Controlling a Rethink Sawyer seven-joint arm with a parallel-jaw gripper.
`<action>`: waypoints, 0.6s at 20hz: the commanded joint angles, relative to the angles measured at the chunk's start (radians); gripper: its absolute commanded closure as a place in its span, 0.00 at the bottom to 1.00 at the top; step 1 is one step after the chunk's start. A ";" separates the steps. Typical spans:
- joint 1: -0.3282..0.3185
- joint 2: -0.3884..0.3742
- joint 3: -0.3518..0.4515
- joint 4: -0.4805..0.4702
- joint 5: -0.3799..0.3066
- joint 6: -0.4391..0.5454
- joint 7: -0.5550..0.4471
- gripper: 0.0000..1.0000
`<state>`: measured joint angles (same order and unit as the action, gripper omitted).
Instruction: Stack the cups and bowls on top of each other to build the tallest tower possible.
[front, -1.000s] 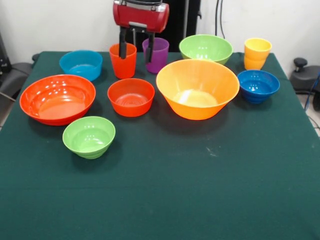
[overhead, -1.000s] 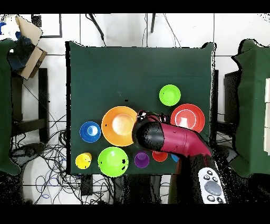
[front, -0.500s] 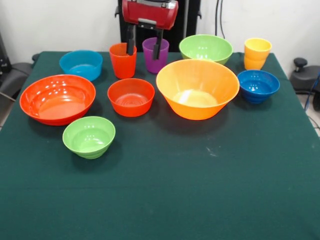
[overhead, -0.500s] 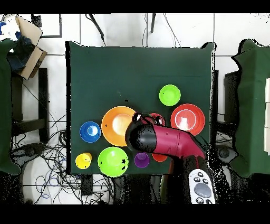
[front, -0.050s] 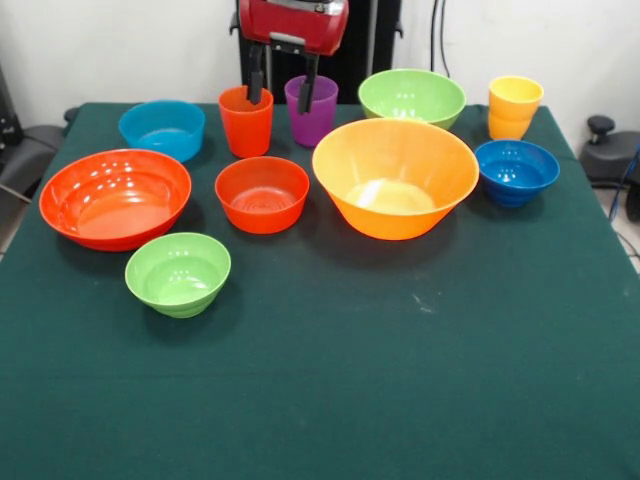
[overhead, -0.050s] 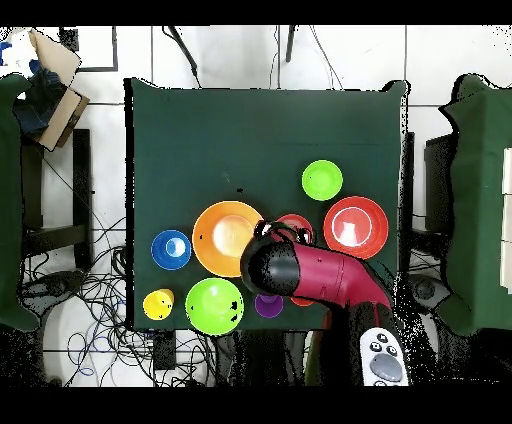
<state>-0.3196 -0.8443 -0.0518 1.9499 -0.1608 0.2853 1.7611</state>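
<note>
Nearest the table's front edge sits the small light green plastic bowl (front, -0.050s: 178, 272), then the wide red-orange plastic bowl (front, -0.050s: 115, 196), the medium red-orange plastic bowl (front, -0.050s: 262, 193) and the big yellow-orange plastic bowl (front, -0.050s: 395, 177), with the dark blue plastic bowl (front, -0.050s: 516, 171) off to that one's side. Behind them stand the light blue plastic bowl (front, -0.050s: 162, 128), the orange-red tapered plastic cup (front, -0.050s: 245, 122), the purple tapered plastic cup (front, -0.050s: 311, 110), the larger light green plastic bowl (front, -0.050s: 411, 97) and the stepped yellow plastic cup (front, -0.050s: 514, 106) — every piece apart on the green cloth, nothing stacked yet. My gripper (front, -0.050s: 279, 88) hangs above the medium red-orange bowl with its two dark fingers spread and empty, one before the orange-red cup's rim and the other before the purple cup's. Both cups stand upright, mouths up — I judge neither is centred between my fingers, so the coming grasp needs a sideways shift onto one cup.
</note>
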 joint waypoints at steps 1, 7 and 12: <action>-0.048 0.005 0.054 0.053 -0.030 0.059 0.046 0.00; -0.110 0.011 0.094 0.068 -0.051 0.015 0.020 0.00; -0.112 0.028 0.088 0.063 -0.080 -0.059 0.040 0.00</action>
<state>-0.4297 -0.8585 -0.0476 1.9666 -0.1608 0.2841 1.7611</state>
